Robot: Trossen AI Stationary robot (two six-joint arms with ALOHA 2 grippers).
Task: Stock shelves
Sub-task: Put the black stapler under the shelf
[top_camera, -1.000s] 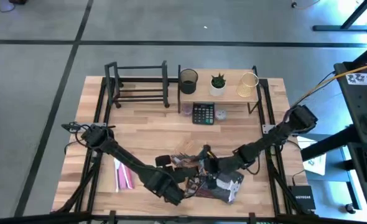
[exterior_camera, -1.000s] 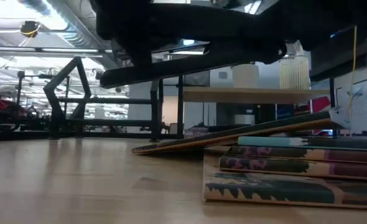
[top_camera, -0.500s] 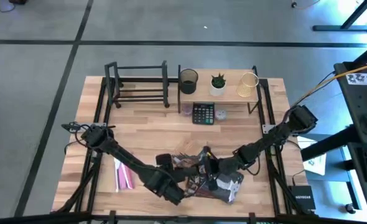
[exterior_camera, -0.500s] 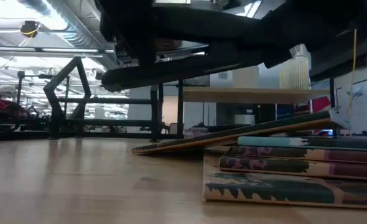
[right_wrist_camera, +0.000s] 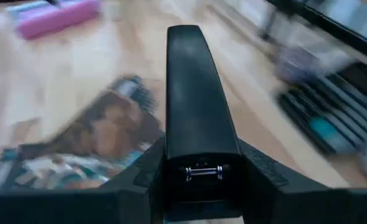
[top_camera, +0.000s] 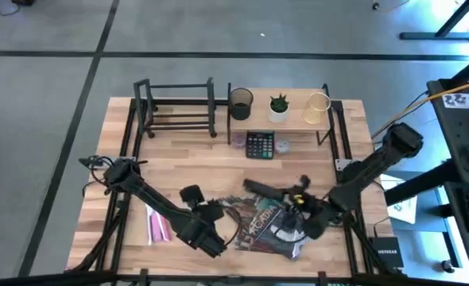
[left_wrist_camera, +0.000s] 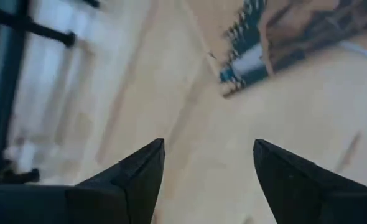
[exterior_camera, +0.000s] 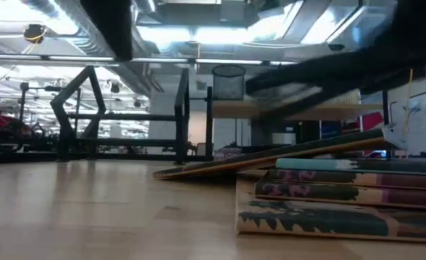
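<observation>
Wooden tabletop point(top_camera: 218, 163) from above: the right tool point(top_camera: 300, 199) has swung away from the book pile point(top_camera: 270, 229), now clamping a black stapler; both the black rack point(top_camera: 179, 107) and the wood shelf point(top_camera: 294, 119) are standing at the far edge, bookless. The left tool point(top_camera: 195, 199) has backed off. Low down, that stapler is blurring past overhead. Its own camera is showing the left tool gaping, empty. A black box point(top_camera: 385, 253) seems to read NETGEAR.

book rack point(top_camera: 175, 107) back-left | board shelf point(top_camera: 281, 115) back-right, plant point(top_camera: 279, 106) on it | calculator point(top_camera: 260, 145) before shelf | books point(top_camera: 266, 226) front-centre
</observation>
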